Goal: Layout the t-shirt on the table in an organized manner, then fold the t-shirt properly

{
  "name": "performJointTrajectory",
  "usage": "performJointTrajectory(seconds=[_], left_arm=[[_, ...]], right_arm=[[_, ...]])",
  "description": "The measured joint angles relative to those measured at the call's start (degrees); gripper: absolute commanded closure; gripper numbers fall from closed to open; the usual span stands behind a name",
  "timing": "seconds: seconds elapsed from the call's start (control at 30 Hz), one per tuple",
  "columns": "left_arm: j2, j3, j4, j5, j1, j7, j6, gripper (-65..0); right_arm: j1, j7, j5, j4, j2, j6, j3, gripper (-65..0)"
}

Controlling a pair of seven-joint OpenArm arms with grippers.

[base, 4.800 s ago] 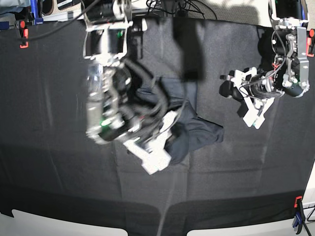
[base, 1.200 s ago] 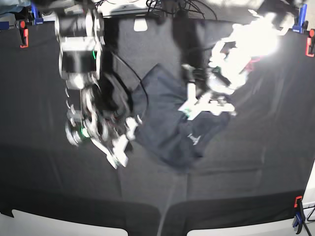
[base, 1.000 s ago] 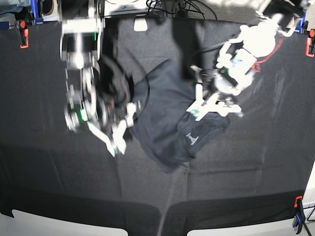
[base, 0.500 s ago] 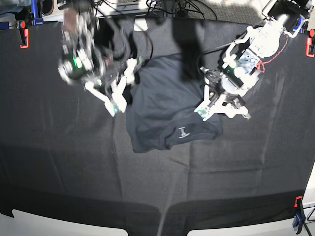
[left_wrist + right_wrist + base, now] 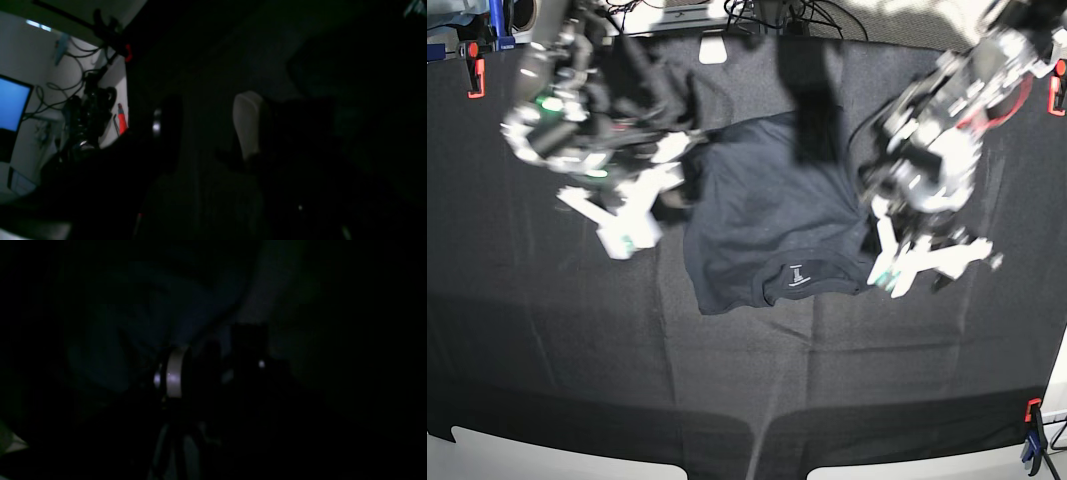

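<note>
Both arms [image 5: 617, 215] [image 5: 927, 262] flanking t-shirt [image 5: 767, 210]

A blue-lit monitor [image 5: 11, 103] and tangled black cables [image 5: 85, 83] hang against a pale wall [image 5: 50, 60].

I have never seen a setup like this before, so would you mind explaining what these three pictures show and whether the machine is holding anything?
This is a robot with two arms working over a table covered in black cloth. The bright picture looks down from above. A dark t-shirt lies partly spread out in the middle, with its collar and small white label toward the lower edge. The right gripper is at the shirt's left side in that picture; the left gripper is at its right side. Both are blurred; the left one does not grip the fabric, but I cannot say whether the right one does. The two dark pictures come from cameras on the wrists. They show little: the left gripper's pale finger with a gap beside it, and dim fabric.
</note>
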Motion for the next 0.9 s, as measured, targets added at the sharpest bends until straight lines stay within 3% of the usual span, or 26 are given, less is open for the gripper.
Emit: performJointTrajectory(seconds=[0.1, 0.23, 0.5, 0.6, 0.9], left_arm=[[-0.4, -0.2, 1.1, 6.5, 3.9, 2.8, 4.0, -26.9], [-0.2, 0.0, 1.2, 14.5, 9.6, 7.2, 6.9, -26.9], [-0.2, -0.4, 1.2, 29.6, 19.0, 15.2, 12.7, -26.9], [0.0, -3.4, 1.2, 31.1, 23.1, 16.0, 13.9, -26.9], [-0.2, -22.2, 1.2, 31.5, 36.1, 17.4, 15.4, -26.9]], right_arm=[[-3.7, 0.0, 3.0, 2.5, 0.5, 0.7, 3.1, -23.6], [-10.1, 0.0, 7.0, 5.7, 1.4, 4.5, 8.0, -23.6], [-22.7, 0.0, 7.1, 10.1, 1.3, 5.0, 17.4, -23.6], [-27.1, 0.0, 7.2, 11.7, 1.4, 5.6, 19.3, -23.6], [-36.7, 0.1, 7.3, 12.8, 1.4, 5.8, 20.3, -23.6]])
